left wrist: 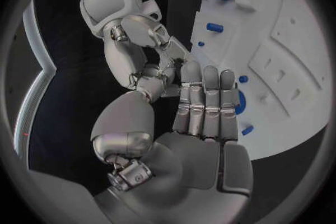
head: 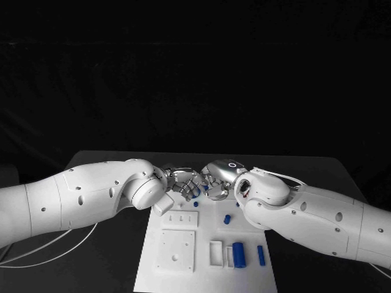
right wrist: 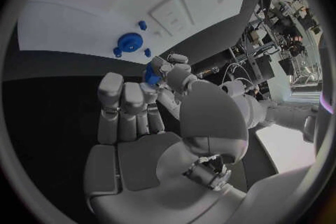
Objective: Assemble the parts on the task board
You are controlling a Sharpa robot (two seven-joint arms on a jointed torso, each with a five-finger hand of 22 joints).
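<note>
Blue part (right wrist: 151, 74) pinched between both robot hands' fingertips above task board (head: 248, 271)

Matt white task board (head: 182, 268), glossy blue parts (head: 239, 254), polished metal hands.

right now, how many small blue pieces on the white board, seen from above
6: a disc and two small pieces at the far end, peg mid-board, cylinder and bar nearer; others possibly hidden
</note>
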